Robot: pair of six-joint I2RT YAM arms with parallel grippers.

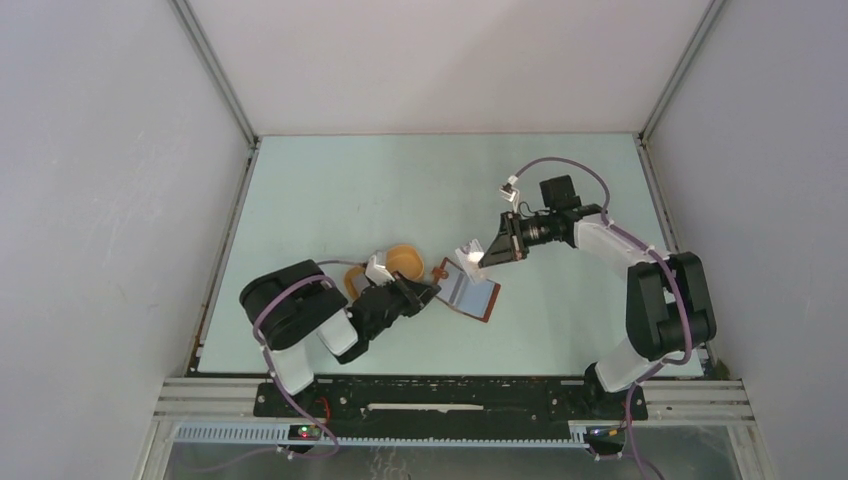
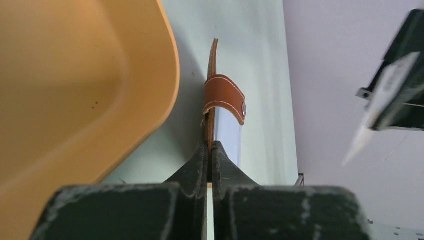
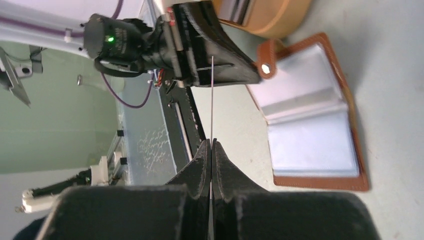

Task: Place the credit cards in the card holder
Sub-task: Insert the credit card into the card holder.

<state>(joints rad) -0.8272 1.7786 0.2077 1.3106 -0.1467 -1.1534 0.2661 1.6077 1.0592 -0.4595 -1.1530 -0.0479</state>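
Green table [image 1: 400, 180]: left gripper [image 1: 428, 292] pinches brown leather wallet [image 1: 472, 296], right gripper [image 1: 487, 254] pinches thin white card [image 1: 467, 254]. Tilted, it could miss the pocket [image 3: 312, 145].

My fingers [image 2: 196, 167] are scuffed black. The card holder [image 3: 312, 117] is reddish-brown with white stitching, pale grey-blue inside. The tray [image 2: 75, 90] is orange-yellow, the table [image 1: 400, 190] pale green.

Right gripper [image 3: 211, 147] pinched tight on thin pale credit card [image 3: 212, 100] seen edge-on, above pale green table [image 3: 395, 75] where reddish-brown leather card holder [image 3: 312, 130] lies open, pale blue pockets up, black left gripper [image 3: 252, 76] clamping its snap-tab edge, orange-yellow plastic tray [image 3: 280, 20] just beyond.
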